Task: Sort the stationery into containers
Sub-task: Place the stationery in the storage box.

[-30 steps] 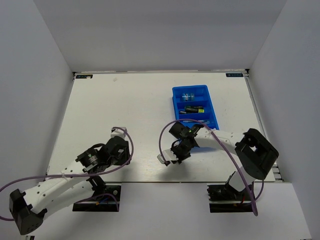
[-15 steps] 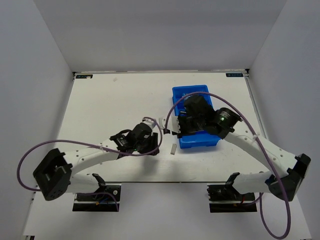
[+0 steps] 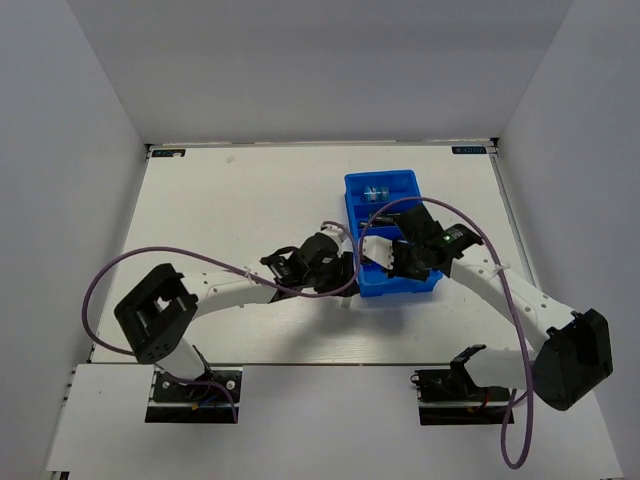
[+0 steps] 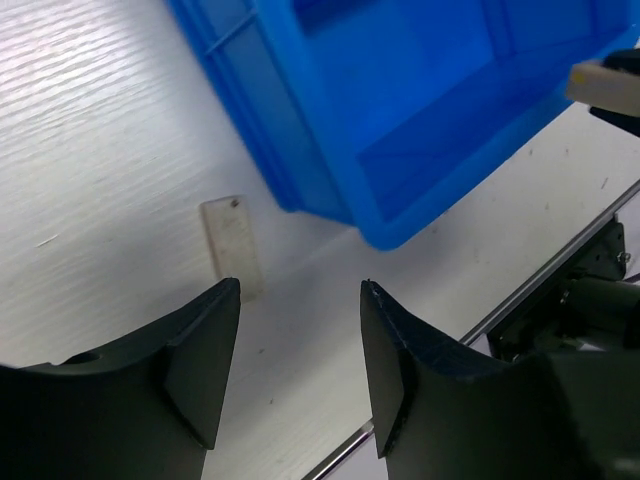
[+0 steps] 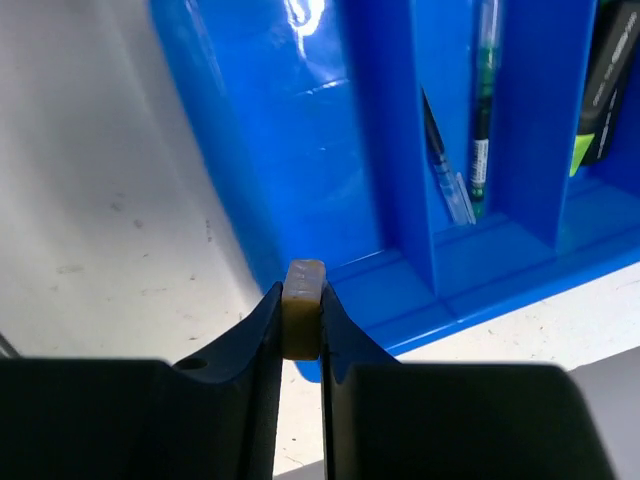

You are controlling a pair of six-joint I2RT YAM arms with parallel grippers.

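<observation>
Right gripper (image 5: 300, 330) pinches tan piece (image 5: 302, 300) — light, probably rubbery; left gripper (image 4: 300, 350) jaws parted, empty, near flat eraser (image 4: 232, 245) — grip long edges.

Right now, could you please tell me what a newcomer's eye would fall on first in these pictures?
The bright blue plastic tray with long compartments, right of centre on the white table, stands out first, thin pens in one compartment. At its near end the right gripper is shut on a small tan piece. The left gripper hangs open by a pale flat rectangular piece lying beside the tray.
</observation>
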